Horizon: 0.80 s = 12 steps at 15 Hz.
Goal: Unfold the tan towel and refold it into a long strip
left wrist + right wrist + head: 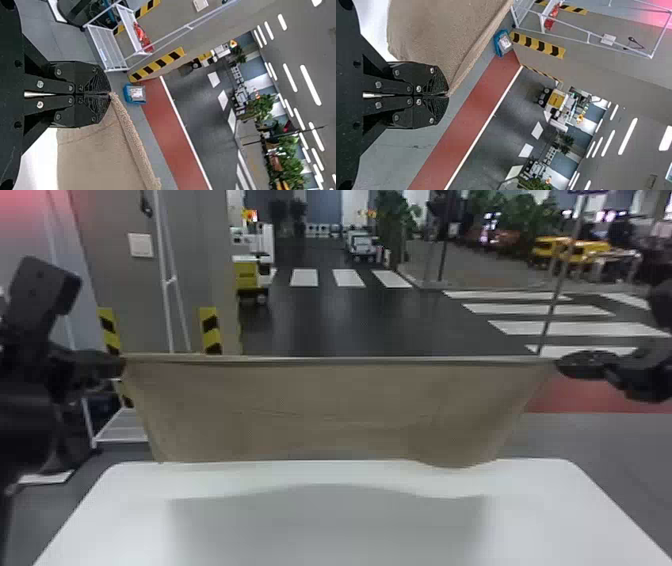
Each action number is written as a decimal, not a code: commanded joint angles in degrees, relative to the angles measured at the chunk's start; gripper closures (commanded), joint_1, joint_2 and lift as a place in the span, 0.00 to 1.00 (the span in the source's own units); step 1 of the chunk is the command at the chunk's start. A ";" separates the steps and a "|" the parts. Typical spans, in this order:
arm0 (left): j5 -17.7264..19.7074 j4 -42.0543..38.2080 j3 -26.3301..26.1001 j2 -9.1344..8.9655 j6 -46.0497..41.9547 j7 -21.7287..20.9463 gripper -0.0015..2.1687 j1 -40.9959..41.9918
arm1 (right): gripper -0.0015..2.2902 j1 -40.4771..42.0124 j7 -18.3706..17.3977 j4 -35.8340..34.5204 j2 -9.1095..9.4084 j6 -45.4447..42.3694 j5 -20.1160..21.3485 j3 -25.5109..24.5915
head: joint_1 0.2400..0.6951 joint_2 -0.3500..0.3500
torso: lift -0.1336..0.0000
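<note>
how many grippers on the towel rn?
2. The left gripper pinches the left end of the tan towel's top edge, the right gripper the right end.

Can see a white desk [90,520] in the foreground and, beyond it on the left, a gray pillar [205,265] with a small white panel [141,245] and yellow-and-black striped guards [211,330], plus a white metal rack [107,47] holding a red item [142,37]. Can also spot a blue bin [127,94] near the end of a red floor strip [170,134]. Farther off, can make out white crosswalk stripes [305,277], a yellow-and-white cart [246,275], green plants [392,220] and long ceiling lights [311,85].
</note>
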 commanded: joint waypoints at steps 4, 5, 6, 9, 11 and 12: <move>4.46 -22.31 6.95 -0.70 -4.60 0.59 0.99 28.71 | 0.75 26.37 4.04 -16.21 -1.48 -8.46 -7.60 -12.67 | 0.36 0.41 | 0.08; 4.55 -24.59 8.35 -3.33 -9.88 0.50 0.99 34.69 | 0.75 31.82 4.83 -18.58 -1.22 -11.98 -8.56 -14.51 | 0.45 0.40 | 0.08; 4.64 -25.21 9.67 -5.71 -16.56 0.59 0.99 39.52 | 0.75 37.62 6.15 -20.34 -0.78 -17.08 -9.18 -16.36 | 0.62 0.39 | 0.08; 6.04 -24.33 12.22 -7.55 -30.62 3.23 0.99 52.62 | 0.75 49.22 8.17 -20.08 -0.69 -27.45 -9.09 -19.79 | 0.92 0.37 | 0.08; 8.42 -23.62 14.94 -8.61 -38.70 3.67 0.99 58.68 | 0.75 54.05 9.14 -19.64 -0.69 -31.84 -9.09 -21.81 | 1.00 0.35 | 0.08; 9.21 -23.10 15.91 -8.87 -41.69 3.75 0.99 61.14 | 0.75 55.11 9.58 -18.85 -0.78 -33.07 -9.09 -22.77 | 1.00 0.33 | 0.08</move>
